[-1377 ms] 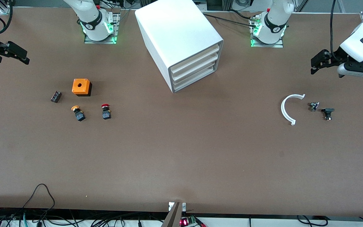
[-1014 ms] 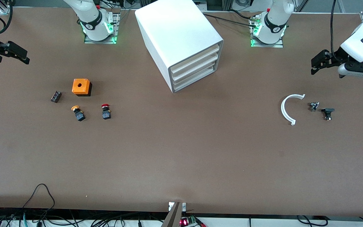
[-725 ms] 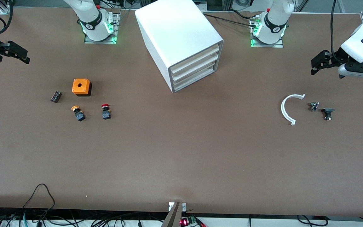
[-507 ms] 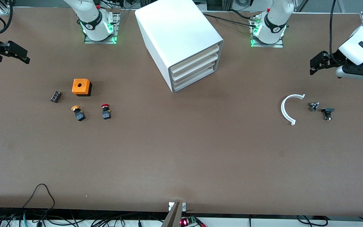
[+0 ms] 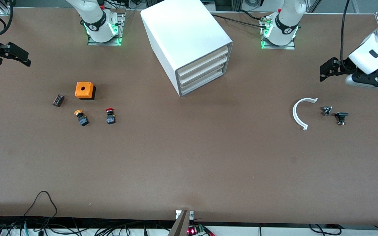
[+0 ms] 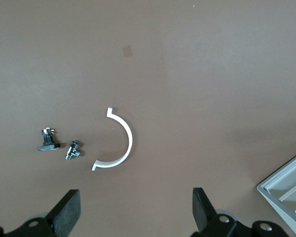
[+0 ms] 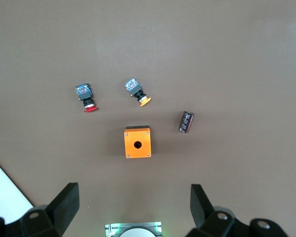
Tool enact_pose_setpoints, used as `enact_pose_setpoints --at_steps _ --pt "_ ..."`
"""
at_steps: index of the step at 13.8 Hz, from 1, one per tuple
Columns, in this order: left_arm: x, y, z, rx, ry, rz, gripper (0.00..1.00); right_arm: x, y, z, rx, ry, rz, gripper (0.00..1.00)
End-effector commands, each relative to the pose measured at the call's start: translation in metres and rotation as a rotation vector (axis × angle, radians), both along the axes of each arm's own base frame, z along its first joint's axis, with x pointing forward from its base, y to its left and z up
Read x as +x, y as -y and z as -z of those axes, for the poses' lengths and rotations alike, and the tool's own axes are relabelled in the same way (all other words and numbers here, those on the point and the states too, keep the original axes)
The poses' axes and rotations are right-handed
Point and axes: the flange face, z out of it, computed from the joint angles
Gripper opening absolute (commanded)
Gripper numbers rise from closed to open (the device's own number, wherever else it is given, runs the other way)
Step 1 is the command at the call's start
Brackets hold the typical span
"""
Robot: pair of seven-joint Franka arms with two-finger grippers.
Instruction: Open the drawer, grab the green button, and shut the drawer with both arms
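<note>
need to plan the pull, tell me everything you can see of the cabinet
The cabinet is a white, box-shaped case, plastic by its look, with rounded edges. It stands on the table between the two arm bases, turned at an angle so its front faces toward the left arm's end. Three flat white drawers are stacked in its front; all three sit pushed in, including the lowest drawer. No handles show. Nothing touches it but the table; a corner of it shows in the left wrist view.

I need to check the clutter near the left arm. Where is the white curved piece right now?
The white curved piece lies on the table toward the left arm's end, beside two small dark metal parts, nearer the front camera than the cabinet.
</note>
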Motion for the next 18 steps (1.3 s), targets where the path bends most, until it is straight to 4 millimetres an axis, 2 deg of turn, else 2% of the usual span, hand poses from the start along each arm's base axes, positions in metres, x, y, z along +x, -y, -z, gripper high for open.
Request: enact_pose_setpoints --at_steps 1,5,7,8,9,10,13,14,15,18 --pt "0.019 -0.004 0.023 -0.028 -0.053 0.004 1.0 -0.002 0.0 -0.005 0.016 0.003 0.013 1.0" --pt "0.02 -0.003 0.032 -0.036 -0.074 0.005 1.0 -0.002 -0.001 -0.004 0.015 0.002 0.01 1.0" --pt "0.03 0.002 0.066 -0.055 -0.136 0.008 1.0 -0.002 -0.001 -0.004 0.015 0.002 0.01 1.0" --pt "0.037 0.004 0.093 -0.076 -0.186 0.02 1.0 -0.002 -0.001 -0.004 0.015 0.002 0.01 1.0" --pt "0.041 0.007 0.112 -0.111 -0.218 0.035 1.0 -0.002 -0.001 -0.004 0.015 0.0 0.01 1.0" --pt "0.045 0.012 0.143 -0.163 -0.271 0.042 1.0 -0.002 -0.001 -0.004 0.015 0.0 0.009 1.0" --pt "0.038 0.046 0.235 -0.425 -0.459 -0.04 1.0 -0.002 -0.001 -0.004 0.015 0.002 0.01 1.0" --pt "0.026 0.073 0.268 -0.53 -0.531 -0.044 1.0 -0.002 -0.001 -0.004 0.015 0.0 0.01 1.0" --pt "0.018 0.095 0.292 -0.617 -0.569 -0.048 1.0 -0.002 -0.001 -0.004 0.016 0.0 0.01 1.0" --pt "-0.02 0.155 0.347 -0.741 -0.599 -0.048 1.0 -0.002 -0.001 -0.004 0.015 0.0 0.007 1.0"
